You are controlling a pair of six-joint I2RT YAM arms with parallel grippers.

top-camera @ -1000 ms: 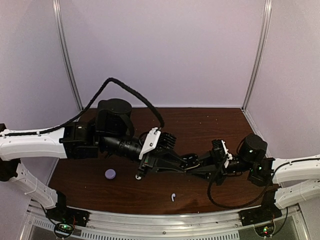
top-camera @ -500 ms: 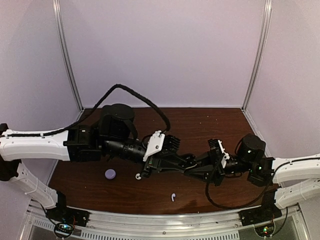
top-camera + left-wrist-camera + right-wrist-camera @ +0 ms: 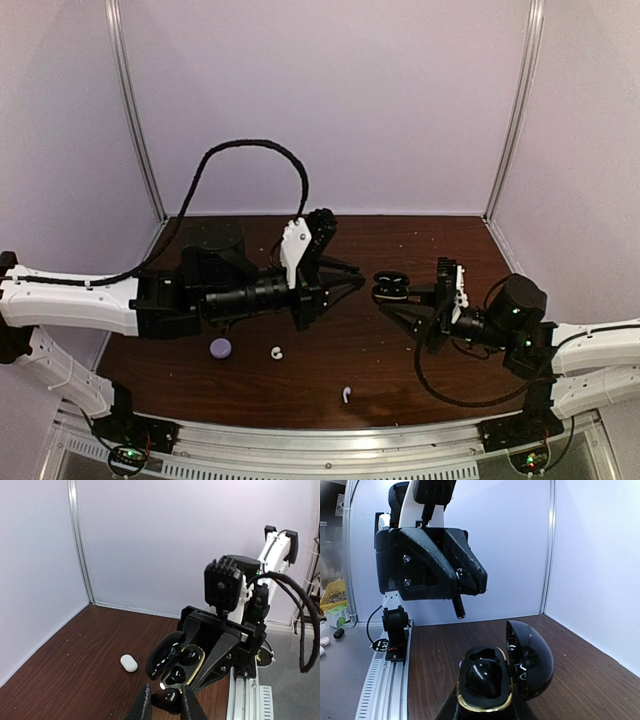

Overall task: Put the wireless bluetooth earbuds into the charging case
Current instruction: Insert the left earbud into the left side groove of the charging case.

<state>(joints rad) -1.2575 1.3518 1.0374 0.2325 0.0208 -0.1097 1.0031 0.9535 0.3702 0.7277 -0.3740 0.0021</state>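
Pinching a black earbud, left claw hovers beside the open charging case clamped by right claw; top view alone shows curled white earbud and stemmed white earbud on the tabletop.

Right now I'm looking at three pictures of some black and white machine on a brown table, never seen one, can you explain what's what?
These are two robot arms bolted at the table's near edge. The wide picture is from a fixed camera above and behind them: the left arm comes in from the left, the right arm from the right. The other two are from a small camera on each wrist, looking past its own jaws. The right jaws are shut on a glossy black charging case with a gold rim, lid open. The left jaws pinch a small black earbud close to it. On the dark wooden table lie a small round lavender piece, a curled white earbud, a white stemmed earbud and a white pebble-shaped case.
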